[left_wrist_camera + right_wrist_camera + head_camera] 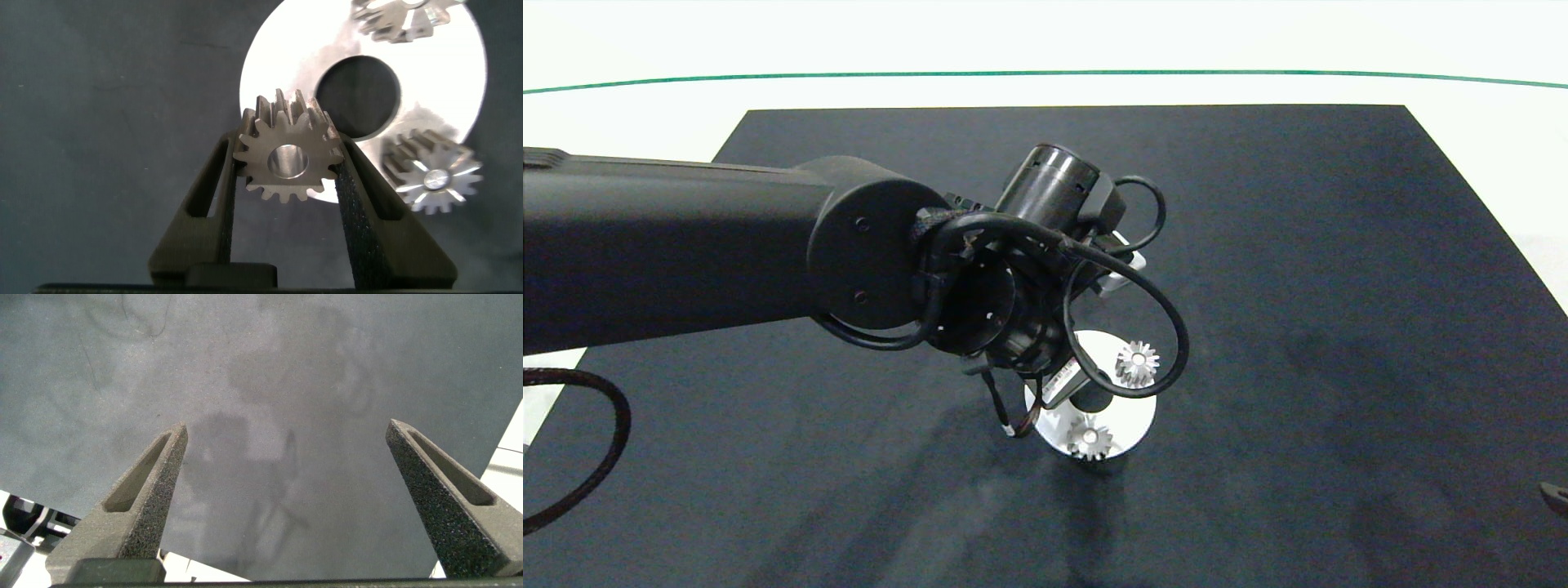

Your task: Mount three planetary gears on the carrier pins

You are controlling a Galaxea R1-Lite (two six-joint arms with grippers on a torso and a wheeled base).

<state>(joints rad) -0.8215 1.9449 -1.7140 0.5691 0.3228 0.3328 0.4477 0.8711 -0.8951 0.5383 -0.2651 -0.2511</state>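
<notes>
Dark charcoal mat (1339, 327) covers most of the tabletop, edges running out toward 12 and 3 o'clock. White table surface (645, 114) shows around the mat at 9, 12 and 3 o'clock. Thin green line (1045, 73) curves across the white surface near 12 o'clock. Mat texture is matte and slightly mottled, with soft shadows near 6 o'clock. Lighting is bright and even, the white area washed out. No walls or windows visible.

A robotics lab or test bench is suggested. A dark mat (1339, 327) is laid over a plain white table (645, 114), edged with a thin green line (1045, 73), and nothing domestic is shown. A cabled black robot arm (686, 245) is seen above a bare machined white disc (1131, 416) with small metal gears (1137, 363).
</notes>
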